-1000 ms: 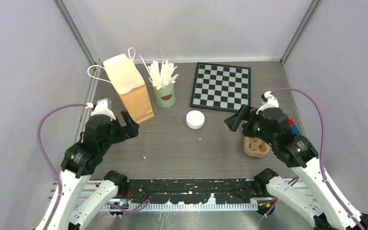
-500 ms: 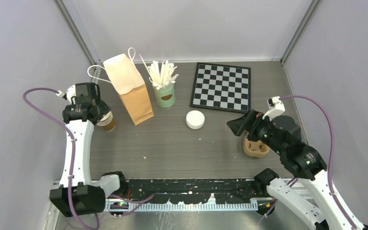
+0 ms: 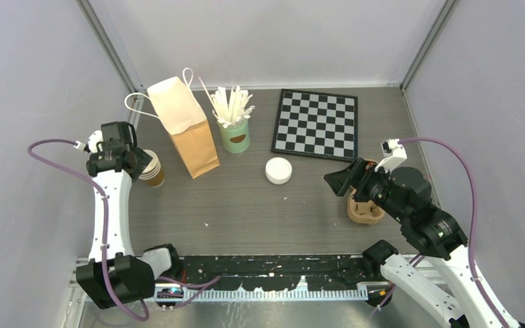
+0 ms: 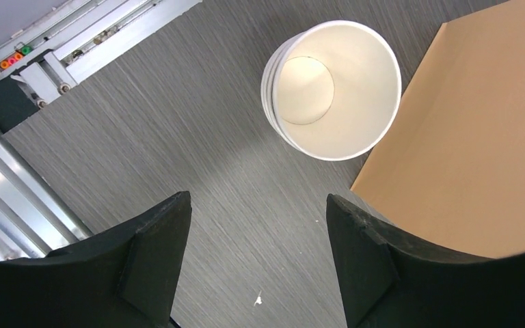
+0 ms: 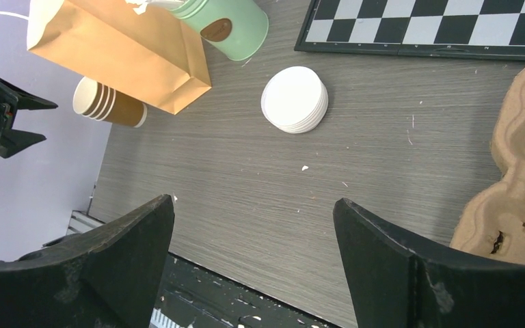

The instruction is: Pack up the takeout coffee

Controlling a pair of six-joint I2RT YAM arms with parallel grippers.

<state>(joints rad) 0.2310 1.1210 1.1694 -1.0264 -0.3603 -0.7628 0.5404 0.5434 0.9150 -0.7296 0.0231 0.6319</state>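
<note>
Left gripper (image 4: 256, 229), spread and empty, hovers over nested cups (image 4: 331, 89) near the bag (image 4: 465, 137); its camera looks into their cream inside. Right gripper (image 5: 253, 229), spread; its camera shows stacked lids (image 5: 294, 99).

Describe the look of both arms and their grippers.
The left arm and right arm have white links joined by black joint housings. A purple cable loops along each to a white connector near the wrist. The left gripper and right gripper have broad, matte-black, wedge-shaped fingers.
</note>
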